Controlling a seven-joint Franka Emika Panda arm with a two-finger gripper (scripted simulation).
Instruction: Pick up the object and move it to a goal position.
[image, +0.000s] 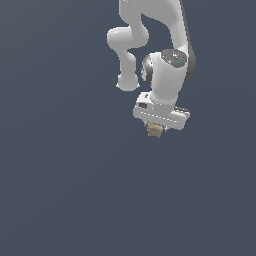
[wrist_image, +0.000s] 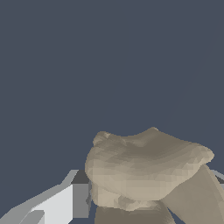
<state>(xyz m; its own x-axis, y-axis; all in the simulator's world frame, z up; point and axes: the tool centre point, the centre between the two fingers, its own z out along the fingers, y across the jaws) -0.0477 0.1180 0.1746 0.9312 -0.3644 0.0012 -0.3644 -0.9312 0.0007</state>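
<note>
The object (image: 155, 130) is a small tan, lumpy chunk that sits right under the white hand of the arm in the exterior view. In the wrist view the object (wrist_image: 146, 168) fills the lower half, close to the camera, rough and brownish. My gripper (image: 156, 129) is shut on it; its fingers are mostly hidden behind the chunk, with one white and grey finger (wrist_image: 65, 203) showing beside it. The chunk looks held off the dark surface, though the height is hard to judge.
A plain dark blue-grey surface (image: 65, 190) spreads all around with nothing else on it. The white arm (image: 165, 50) rises toward the exterior view's top.
</note>
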